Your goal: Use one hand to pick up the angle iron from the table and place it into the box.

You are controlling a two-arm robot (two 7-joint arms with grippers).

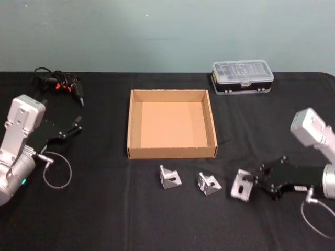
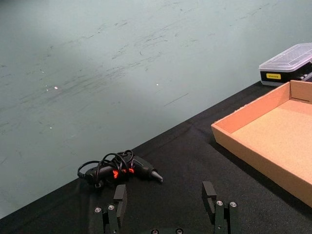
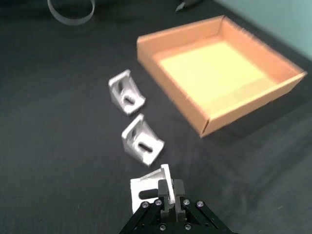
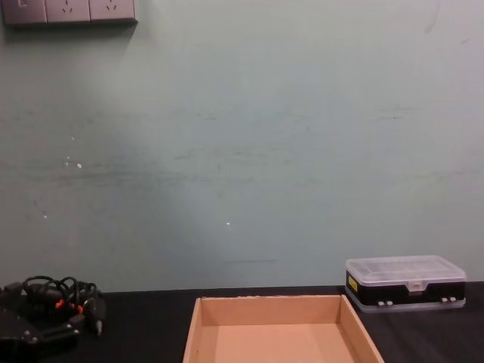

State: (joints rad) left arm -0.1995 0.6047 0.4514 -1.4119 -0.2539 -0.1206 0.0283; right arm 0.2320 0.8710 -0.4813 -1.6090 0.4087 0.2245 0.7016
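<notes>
Matte black table: right tool pinches a silver angle iron; left tool gapes.

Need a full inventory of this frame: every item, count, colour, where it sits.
table: 1, black, under everything
box: 1, tan cardboard, table centre, nothing inside
angle irons: 3, silver, in a row in front of the box: left, middle, rightmost
plastic case: 1, clear lid on black base, far right, behind the box
corded tool: 1, black and orange, far left corner
wall sockets: white, high on the wall
left gripper: black, open, left side of table
right gripper: black, front right, shut on the rightmost angle iron
</notes>
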